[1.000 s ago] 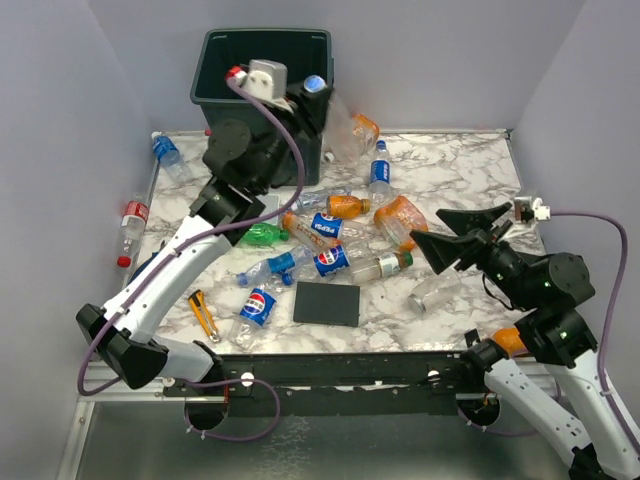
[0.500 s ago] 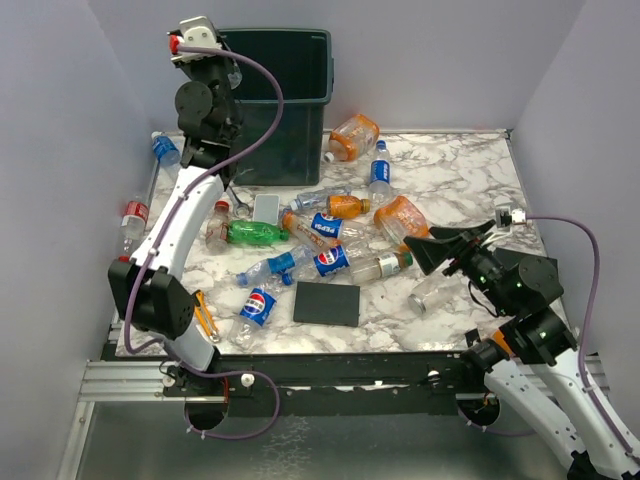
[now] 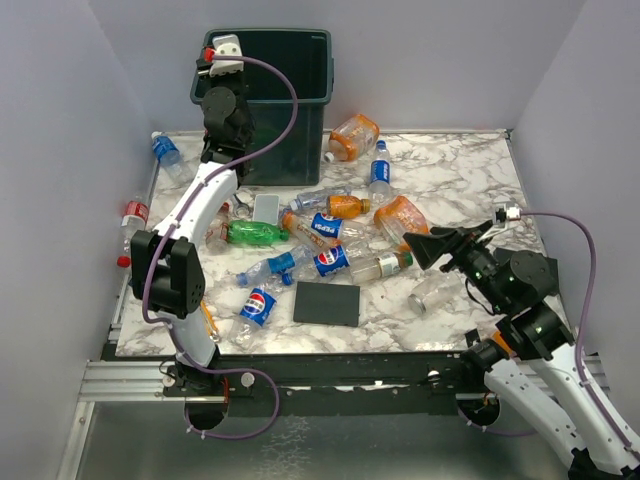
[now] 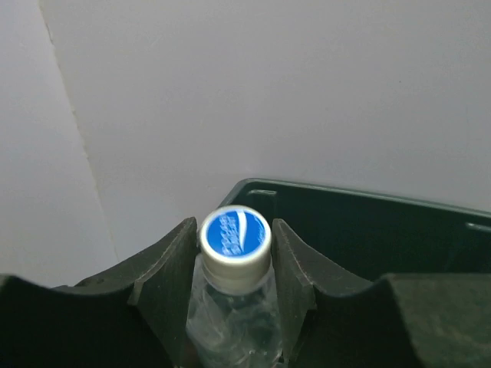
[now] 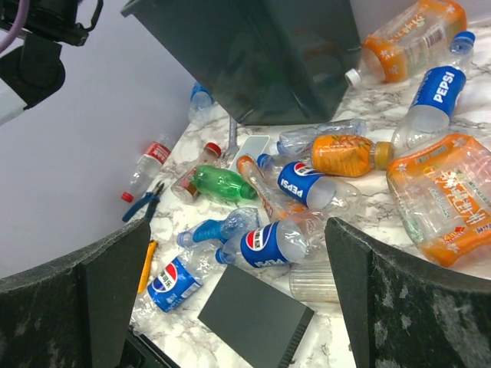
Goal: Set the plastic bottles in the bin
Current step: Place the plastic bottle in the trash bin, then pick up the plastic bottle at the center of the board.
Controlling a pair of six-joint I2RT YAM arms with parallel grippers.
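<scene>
- Since a moment ago the left arm has swung rightward, carrying its wrist from outside the bin (image 3: 290, 100) to over the bin's left rim.
- Nearest, the black plate (image 3: 327, 303) lies flat by the table's front edge.
- Just beyond, the right gripper (image 3: 428, 246) hovers with jaws spread wide, holding nothing, near a clear bottle (image 3: 435, 292).
- Loose plastic bottles (image 3: 330, 260) lie scattered across the marble table (image 3: 460, 170), with an orange-labelled bottle (image 3: 352, 135) beside the bin.
- Farthest, the left gripper (image 4: 234, 238) is opening around a Pepsi-capped bottle (image 4: 230, 322) at the bin's rim.
</scene>
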